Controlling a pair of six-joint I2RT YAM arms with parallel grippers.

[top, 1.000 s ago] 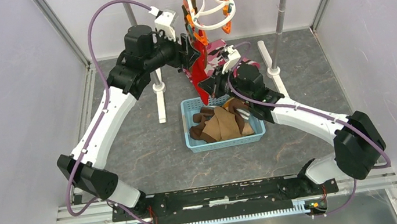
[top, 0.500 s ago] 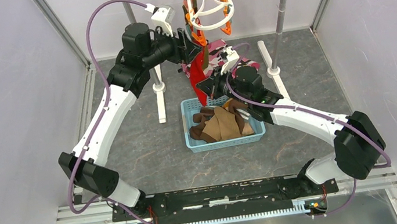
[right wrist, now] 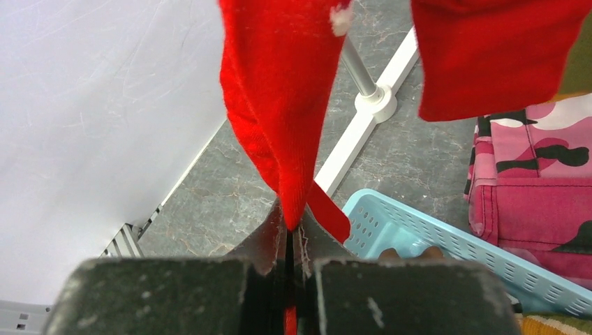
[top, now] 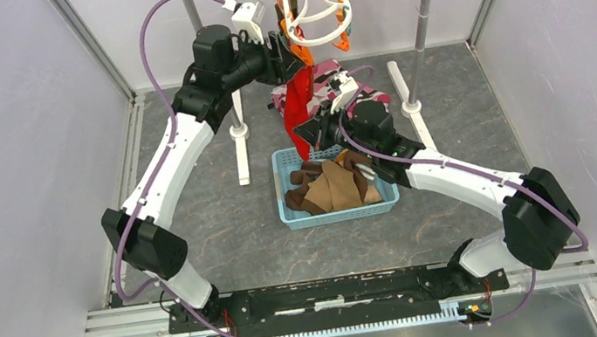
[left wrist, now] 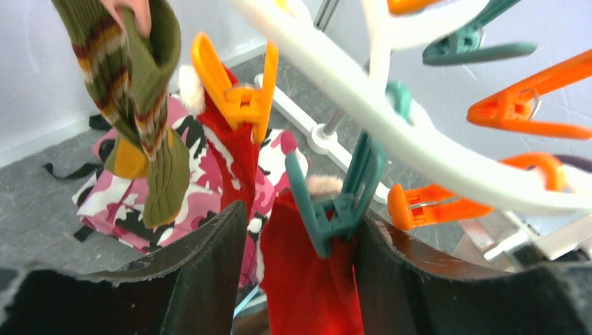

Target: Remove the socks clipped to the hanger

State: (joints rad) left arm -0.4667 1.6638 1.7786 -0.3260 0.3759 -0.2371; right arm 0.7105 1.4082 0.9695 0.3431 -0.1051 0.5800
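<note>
A: Looking for the socks left to take?
B: Up at the back, clipped on the white hanger [top: 313, 3]. Red sock [right wrist: 279, 105] hanging long n thin, 2nd red sock [right wrist: 489, 56] just beside it, green stripy sock [left wrist: 150, 105] near too. Brown socks [top: 329, 189] down in the blue basket [top: 341, 214] on the surface.

A: And the right pincer [right wrist: 288, 237]?
B: Shut tight on the red sock's bottom tip. Pinching it flat.

A: Left pincer [left wrist: 300, 230]?
B: Up by the hanger, partly open, one jaw each side of the teal clip [left wrist: 335, 209] biting the top of a red one. Can't tell which one. Prob not squeezing yet.

A: Hard to handle?
B: Nope. Soft, light, floppy, a bit stretchy. Won't break, just bends n swings.

A: Best place to grab?
B: Low on the toe for pulling, w/ lots of cloth in the pinch, so no slipping out. Up top, better to press the clip's tail ends first, then tug down. Risky to pull hard w/o that: prob a stretched sock or a yanked hanger.

A: Anything to dodge?
B: Orange clip [left wrist: 237, 98] right next door, n the pink camo cloth [left wrist: 132, 202] below. Not a sock, so leave it.
</note>
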